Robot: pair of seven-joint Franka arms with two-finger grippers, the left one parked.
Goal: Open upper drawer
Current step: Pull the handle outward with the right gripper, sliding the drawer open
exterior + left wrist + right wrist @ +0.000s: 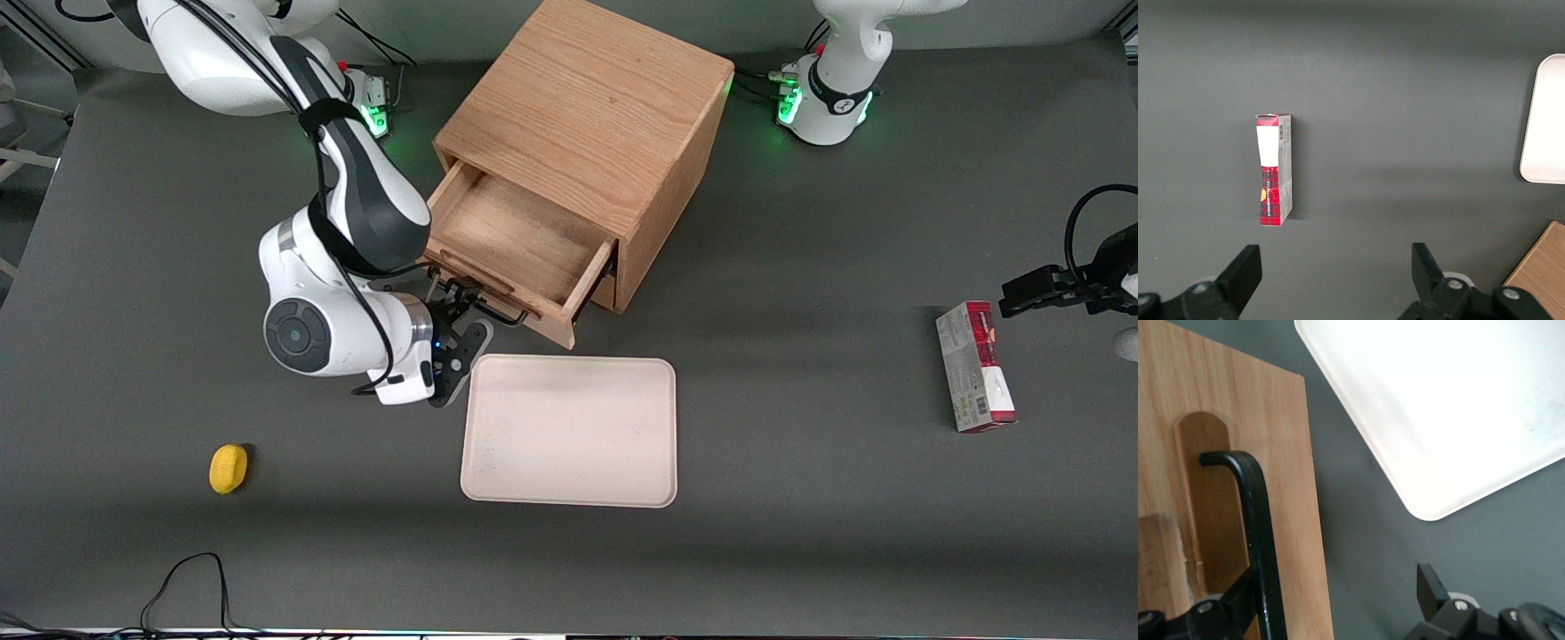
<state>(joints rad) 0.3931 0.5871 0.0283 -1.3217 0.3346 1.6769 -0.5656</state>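
Note:
The oak cabinet stands at the back of the table. Its upper drawer is pulled well out, and its bare wooden inside shows. The drawer's black wire handle runs along the light wood front panel. My right gripper is at that handle, open. One finger lies against the handle bar, in the recess of the panel. The other finger hangs well apart from it over the grey table.
A cream tray lies just nearer to the front camera than the open drawer. A small yellow object rests toward the working arm's end. A red and white box lies toward the parked arm's end.

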